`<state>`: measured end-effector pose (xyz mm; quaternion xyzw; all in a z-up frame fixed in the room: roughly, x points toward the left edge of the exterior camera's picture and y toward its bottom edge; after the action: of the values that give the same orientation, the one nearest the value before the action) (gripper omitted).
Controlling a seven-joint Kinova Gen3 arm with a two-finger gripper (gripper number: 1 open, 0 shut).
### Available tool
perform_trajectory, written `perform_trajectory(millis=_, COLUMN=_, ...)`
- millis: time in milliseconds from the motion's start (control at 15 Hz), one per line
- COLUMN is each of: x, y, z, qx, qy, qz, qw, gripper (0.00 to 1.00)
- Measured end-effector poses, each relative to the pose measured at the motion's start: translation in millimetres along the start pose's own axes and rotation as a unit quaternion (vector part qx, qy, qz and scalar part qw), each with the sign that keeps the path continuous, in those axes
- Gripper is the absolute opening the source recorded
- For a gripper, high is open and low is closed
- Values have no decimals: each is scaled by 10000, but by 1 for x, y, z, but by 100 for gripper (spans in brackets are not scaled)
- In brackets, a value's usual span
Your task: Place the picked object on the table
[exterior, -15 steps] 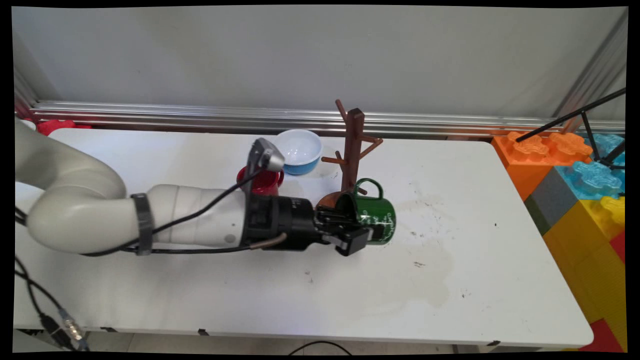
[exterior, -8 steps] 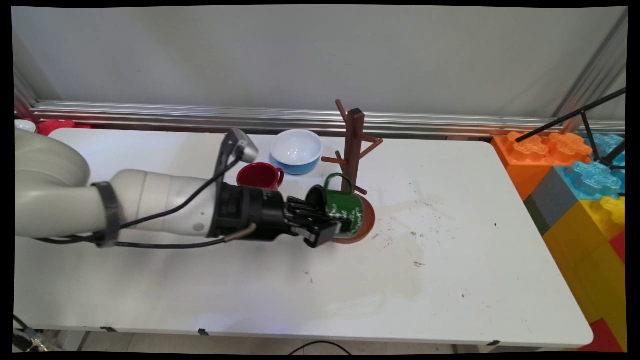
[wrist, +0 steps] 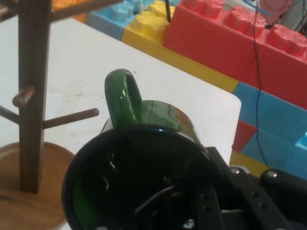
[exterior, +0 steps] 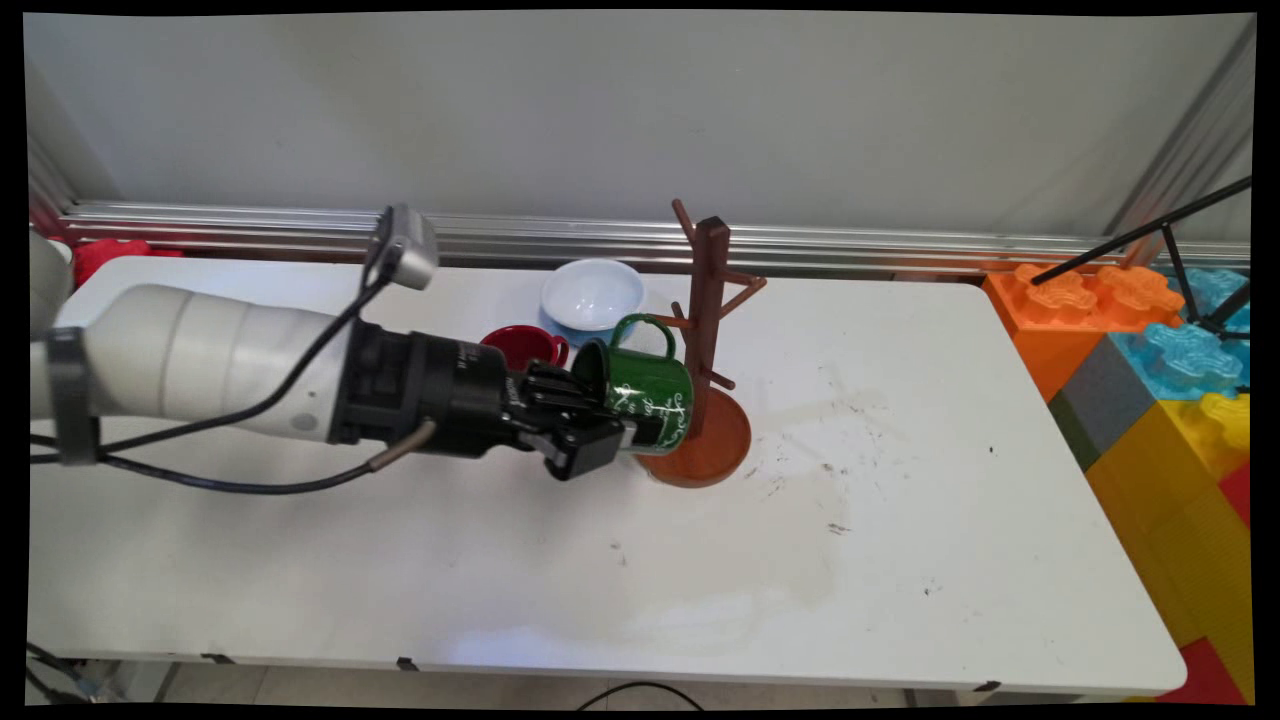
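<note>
Beside the mug tree (exterior: 707, 330), fingers (exterior: 585, 440) grip green mug (exterior: 648, 392).

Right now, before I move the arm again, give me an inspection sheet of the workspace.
Surface: white table, scuffed and stained right of centre.
Job's things: green mug held on its side off the table, handle up, mouth toward the arm, beside the mug tree; no mug hangs on its pegs.
Clutter: red mug and blue bowl behind the gripper.
Grippers: gripper shut on the green mug's rim, one finger inside.
Cables: black cables along the arm; another below the table's near edge.
Surroundings: grey wall, metal rail, big toy blocks at right, black stand over them.
</note>
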<state>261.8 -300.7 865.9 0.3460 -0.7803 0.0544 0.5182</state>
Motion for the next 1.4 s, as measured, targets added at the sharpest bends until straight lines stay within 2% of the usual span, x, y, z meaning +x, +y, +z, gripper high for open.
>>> perform_trajectory(millis=267, x=10, y=5, z=-17, qx=82, qy=37, qz=633, qw=9980, gripper=0)
perform_trajectory(millis=533, x=23, y=10, z=-26, qx=75, qy=-204, qz=1500, qw=9884, gripper=0)
perform_trajectory(millis=800, x=34, y=2, z=-30, qx=36, qy=-580, qz=1968, qw=9787, gripper=0)
perform_trajectory(millis=1000, x=44, y=-4, z=-38, qx=19, qy=-992, qz=2427, qw=9650, gripper=0)
perform_trajectory(millis=1133, x=54, y=-7, z=-45, qx=12, qy=-1273, qz=2718, qw=9539, gripper=0)
perform_trajectory(millis=1267, x=62, y=-11, z=-53, qx=69, qy=-1518, qz=2917, qw=9444, gripper=0)
perform_trajectory(millis=1400, x=67, y=-17, z=-58, qx=155, qy=-1776, qz=2994, qw=9373, gripper=0)
